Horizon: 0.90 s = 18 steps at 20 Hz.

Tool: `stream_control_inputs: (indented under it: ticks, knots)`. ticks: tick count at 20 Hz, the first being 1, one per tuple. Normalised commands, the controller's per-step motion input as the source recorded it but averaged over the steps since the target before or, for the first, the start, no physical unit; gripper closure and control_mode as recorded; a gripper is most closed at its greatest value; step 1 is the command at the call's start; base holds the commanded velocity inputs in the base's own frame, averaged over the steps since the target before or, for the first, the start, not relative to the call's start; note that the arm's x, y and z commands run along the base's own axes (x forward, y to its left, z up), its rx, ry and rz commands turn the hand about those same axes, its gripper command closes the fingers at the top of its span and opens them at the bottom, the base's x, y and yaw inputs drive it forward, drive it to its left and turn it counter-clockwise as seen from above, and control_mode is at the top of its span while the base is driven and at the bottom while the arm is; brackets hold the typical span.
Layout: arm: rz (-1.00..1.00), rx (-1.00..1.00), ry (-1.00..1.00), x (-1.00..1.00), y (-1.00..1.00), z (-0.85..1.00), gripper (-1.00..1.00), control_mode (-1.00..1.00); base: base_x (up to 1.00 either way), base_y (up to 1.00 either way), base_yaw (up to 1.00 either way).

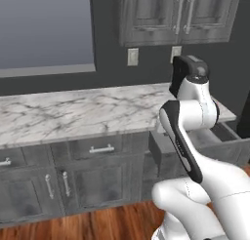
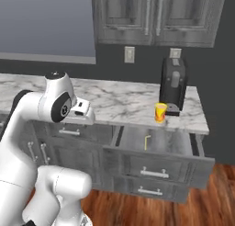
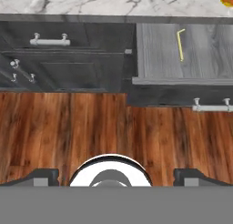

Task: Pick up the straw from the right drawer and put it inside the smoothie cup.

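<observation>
The right drawer is pulled out below the marble surface, its silver bar handle on the front. The straw lies flat on the drawer floor, toward the back, bent end nearest the surface edge; in the hand view it's a thin yellow-green line w/ the bend at the top, in the middle of the drawer floor. Nothing touches it.

The smoothie cup stands upright on the surface near its front edge, just beside the tall black appliance and above the drawer's back part.

The tool is up by the surface edge, well left of the drawer and well apart from straw and cup. In the hand view its fingertips sit far apart at the bottom corners w/ nothing between them, so it's spread wide and holds nothing. That view looks down at the wood floor and cabinet fronts, incl. a narrower drawer front left of the pulled-out one
</observation>
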Motion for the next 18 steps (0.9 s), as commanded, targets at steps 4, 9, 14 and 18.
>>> stream_control_inputs:
  ticks: [4, 9, 14, 18]
  knots:
    - [0.0, 0.0, 0.0, 0.0, 0.0, 0.0, -1.0, 1.0, 0.0, -0.82, -0.04]
    - [0.0, 0.0, 0.0, 0.0, 0.0, 0.0, -1.0, 1.0, 0.01, -0.71, -0.01]
    - [0.0, 0.0, 0.0, 0.0, 0.0, 0.0, -1.0, 1.0, 0.08, -0.47, 0.0]
    - [0.0, 0.0, 0.0, 0.0, 0.0, 0.0, -1.0, 1.0, 0.14, -0.21, 0.0]
